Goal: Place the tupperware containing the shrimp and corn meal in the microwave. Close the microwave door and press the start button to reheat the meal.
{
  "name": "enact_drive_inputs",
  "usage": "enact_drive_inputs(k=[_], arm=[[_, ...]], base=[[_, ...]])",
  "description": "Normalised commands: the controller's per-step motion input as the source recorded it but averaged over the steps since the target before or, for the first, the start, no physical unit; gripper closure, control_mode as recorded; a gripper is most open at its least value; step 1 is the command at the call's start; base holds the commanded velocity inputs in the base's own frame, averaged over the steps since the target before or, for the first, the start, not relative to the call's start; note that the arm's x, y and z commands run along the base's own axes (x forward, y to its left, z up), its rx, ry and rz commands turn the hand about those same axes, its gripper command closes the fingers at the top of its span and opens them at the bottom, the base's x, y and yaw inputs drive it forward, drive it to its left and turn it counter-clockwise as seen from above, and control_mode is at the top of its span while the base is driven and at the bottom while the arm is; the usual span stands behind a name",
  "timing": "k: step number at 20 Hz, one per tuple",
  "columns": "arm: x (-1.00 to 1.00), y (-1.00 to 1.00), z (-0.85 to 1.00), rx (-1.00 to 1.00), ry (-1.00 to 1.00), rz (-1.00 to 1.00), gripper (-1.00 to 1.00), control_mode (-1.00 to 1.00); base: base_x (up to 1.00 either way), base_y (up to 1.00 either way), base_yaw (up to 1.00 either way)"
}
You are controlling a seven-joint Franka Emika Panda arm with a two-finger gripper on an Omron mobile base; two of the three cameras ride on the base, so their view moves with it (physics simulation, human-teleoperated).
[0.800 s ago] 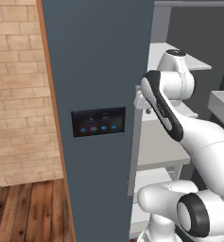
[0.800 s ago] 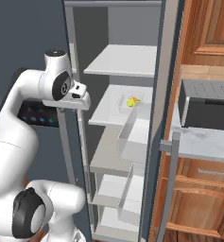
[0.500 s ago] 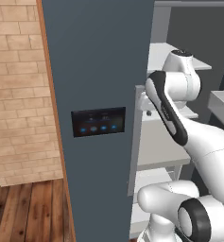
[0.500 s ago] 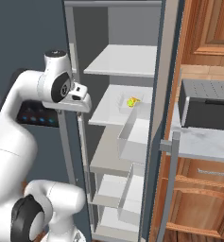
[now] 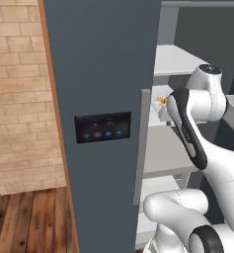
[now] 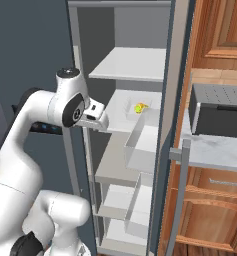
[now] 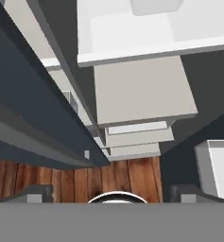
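No readable labels; I saw only blue icons on the fridge door panel (image 5: 102,127). Gripper (image 6: 101,118) sat at the open fridge's edge, jaw state unclear. Tupperware (image 6: 138,110) with the meal (image 6: 140,108) sat beyond, on a middle shelf (image 6: 125,121). Toaster oven (image 6: 218,111) sat right.

Rendered frames, even diffuse light, no glare. Pale grey fridge shelves (image 6: 132,65) are the brightest surfaces; shade deepens toward the back of the compartment. The slate-blue flat fridge door (image 5: 96,74) reads matte and uniform. Glossy white robot arm (image 6: 65,107) shows soft shading. All 3 views slightly soft, low resolution; no edge distortion.
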Motion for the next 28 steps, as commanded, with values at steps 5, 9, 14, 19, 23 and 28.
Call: enact_drive_inputs(k=[5,9,14,19,23,28], arm=[[0.09,-0.37,-0.21,0.04,-0.13,-0.34,-1.00,-1.00],[0.23,-0.16,-0.23,0.11,-0.15,-0.34,-1.00,-1.00],[0.38,-0.24,-0.10,0.15,-0.11,-0.27,-1.00,-1.00],[0.19,-0.27,0.00,0.12,-0.08,-0.05,-1.00,-1.00],[0.28,-0.23,0.00,0.03,-0.03,0.00,-1.00,-1.00],[0.43,-0.23,0.00,0.00,0.00,0.00,-1.00,-1.00]], base=[[0.00,0.00,0.00],[0.00,0.00,0.00],[0.00,0.00,0.00],[0.00,0.00,0.00],[0.00,0.00,0.00],[0.00,0.00,0.00]])
